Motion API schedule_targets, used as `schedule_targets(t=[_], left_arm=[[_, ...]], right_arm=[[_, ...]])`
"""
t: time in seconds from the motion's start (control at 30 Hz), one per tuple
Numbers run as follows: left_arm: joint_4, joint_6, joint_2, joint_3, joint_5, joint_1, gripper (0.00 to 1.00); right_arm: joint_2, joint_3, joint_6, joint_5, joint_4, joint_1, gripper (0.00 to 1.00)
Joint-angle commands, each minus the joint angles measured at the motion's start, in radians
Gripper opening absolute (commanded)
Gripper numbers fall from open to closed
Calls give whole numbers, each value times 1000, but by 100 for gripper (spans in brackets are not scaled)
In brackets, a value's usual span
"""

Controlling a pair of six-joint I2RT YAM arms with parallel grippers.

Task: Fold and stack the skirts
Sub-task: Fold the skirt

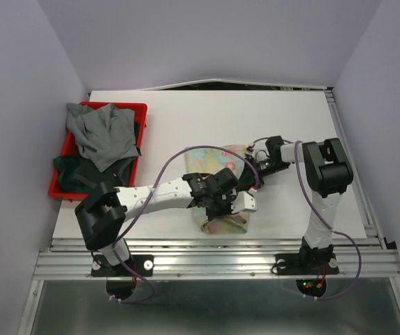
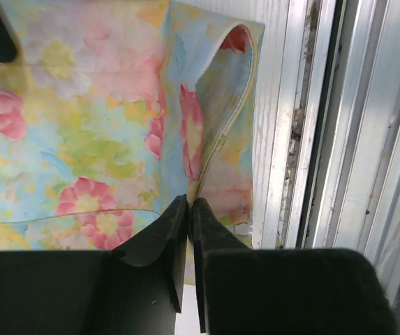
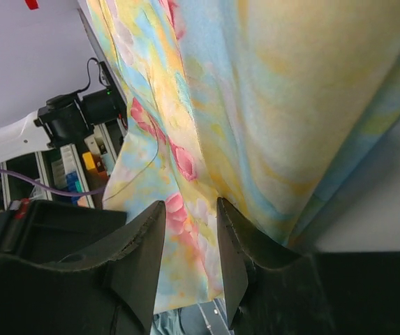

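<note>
The pastel floral skirt (image 1: pixel 217 155) lies in the middle of the table, its near end (image 1: pixel 225 223) close to the front edge. My left gripper (image 1: pixel 229 208) is shut on a raised fold of this skirt (image 2: pixel 206 132), pinching the edge at the fingertips (image 2: pixel 189 201). My right gripper (image 1: pixel 247 179) is over the skirt's far right part. Its jaws (image 3: pixel 190 204) stand apart, with the floral cloth (image 3: pixel 290 105) draped right in front of them. A grey skirt (image 1: pixel 102 136) and dark green cloth (image 1: pixel 70 171) lie in the red bin.
The red bin (image 1: pixel 141 108) stands at the table's left edge. Metal rails (image 2: pixel 325 139) run along the table's front edge, right beside the skirt's near end. The left arm (image 3: pixel 18 136) shows behind the cloth in the right wrist view.
</note>
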Motion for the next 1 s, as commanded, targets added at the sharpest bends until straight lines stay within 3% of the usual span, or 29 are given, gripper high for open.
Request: schedule_targets(t=[0.0, 0.2, 0.23, 0.37, 0.43, 0.63, 0.97], left_arm=[[95, -32, -2, -68, -79, -47, 22], [142, -54, 38, -88, -82, -126, 31], [152, -58, 40, -92, -88, -136, 40], [161, -81, 67, -106, -122, -178, 41], [161, -89, 84, -112, -122, -195, 56], [175, -118, 133, -114, -178, -227, 56], [141, -121, 75, -86, -315, -264, 58]], right_arm=[[16, 13, -42, 125, 0, 0, 41], [18, 7, -60, 159, -31, 0, 40], [16, 3, -87, 163, -36, 0, 40], [16, -7, -115, 171, -65, 0, 39], [15, -15, -124, 176, -77, 11, 40], [8, -40, -135, 176, -83, 11, 39], [15, -52, -154, 183, -88, 20, 39]])
